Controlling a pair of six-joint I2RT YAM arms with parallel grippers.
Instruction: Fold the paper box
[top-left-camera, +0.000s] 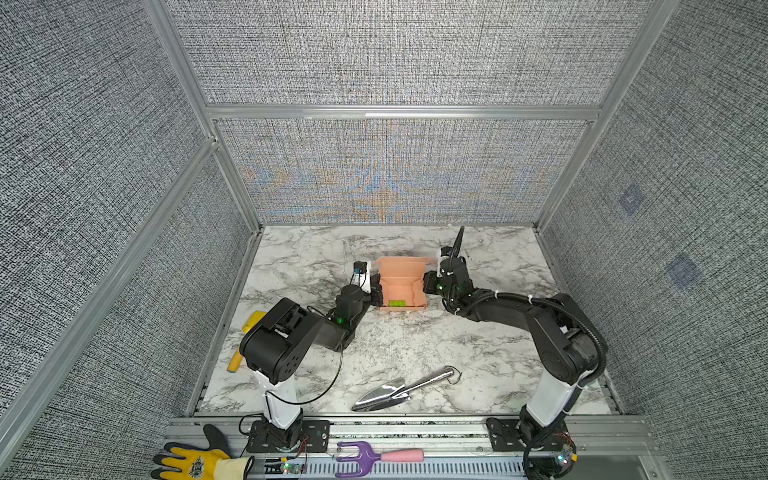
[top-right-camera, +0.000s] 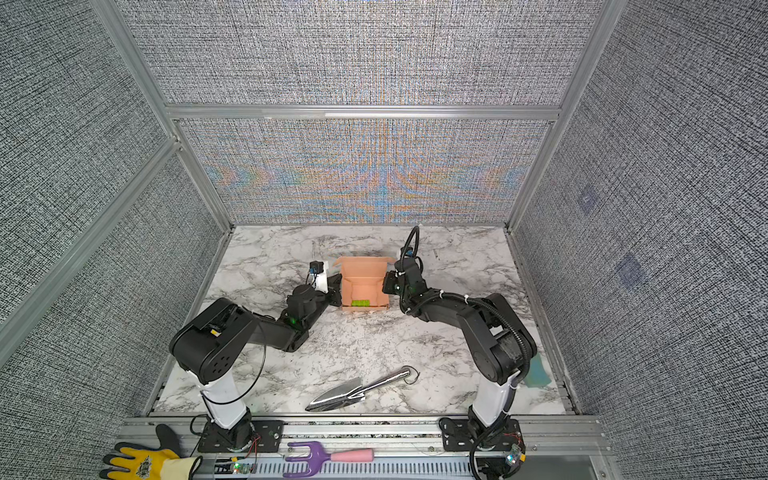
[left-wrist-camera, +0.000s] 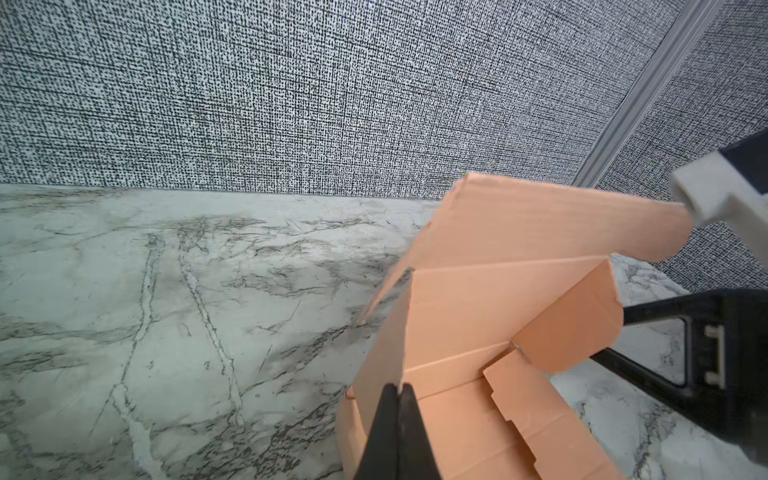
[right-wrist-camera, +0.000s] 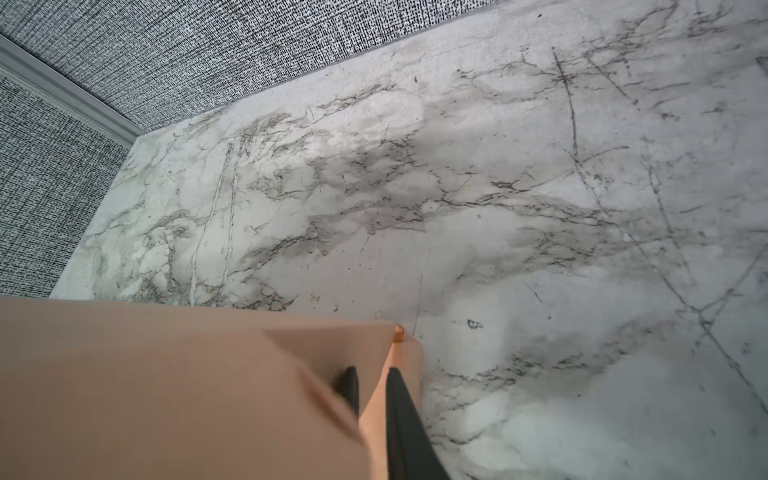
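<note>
Looking down in both top views, the paper box (top-left-camera: 401, 284) (top-right-camera: 363, 282) sits far-centre on the marble table (top-left-camera: 395, 345). Its long axis runs away from the arm bases, and a green brick (top-left-camera: 397, 304) lies inside. The left gripper (top-left-camera: 376, 293) meets its left wall and the right gripper (top-left-camera: 428, 286) its right wall; neither arm is nearer.

Left wrist view: the left gripper (left-wrist-camera: 397, 390) has its jaws together, pinching the wall edge.

Right wrist view: the right gripper (right-wrist-camera: 370, 374) is closing its jaws on a side flap.

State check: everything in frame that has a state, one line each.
paper box: half folded, side walls up, lid open
left gripper: shut on its left wall
right gripper: slightly open, closing at its right wall
green brick: inside the box, near side
trowel: lying flat, ungripped
</note>
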